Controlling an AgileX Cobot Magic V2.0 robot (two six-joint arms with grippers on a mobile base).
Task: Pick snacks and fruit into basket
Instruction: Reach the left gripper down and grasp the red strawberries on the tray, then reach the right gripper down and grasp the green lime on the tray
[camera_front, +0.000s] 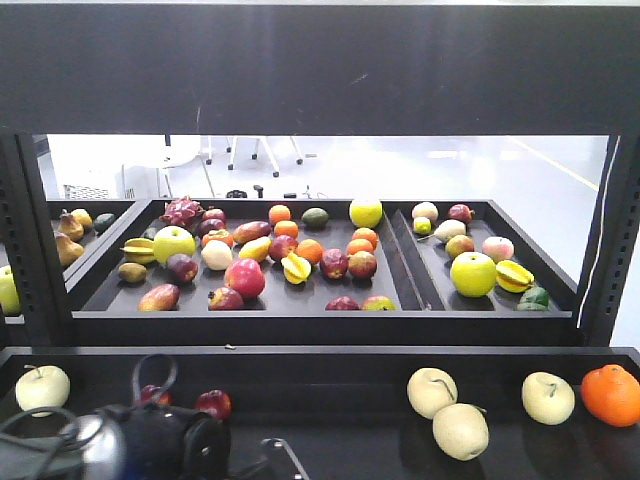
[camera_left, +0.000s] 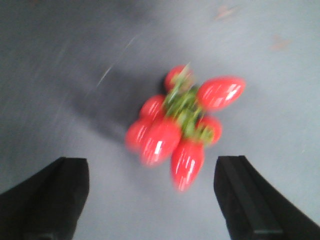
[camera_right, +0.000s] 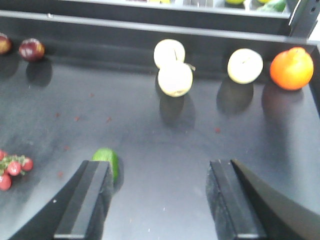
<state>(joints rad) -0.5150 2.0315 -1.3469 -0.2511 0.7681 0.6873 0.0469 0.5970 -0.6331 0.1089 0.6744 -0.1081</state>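
My left gripper is open just above the dark shelf floor. A blurred bunch of small red fruit with green stems lies just beyond its fingertips, untouched. My right gripper is also open and holds nothing. A small green fruit lies at the tip of its left finger, partly hidden by it. Farther back lie three pale apples, an orange and a red-purple fruit. No snacks and no basket are in view.
The upper shelf holds black trays with several mixed fruit. On the lower shelf lie pale apples, an orange and a red fruit. The shelf's raised back wall and right wall bound the floor.
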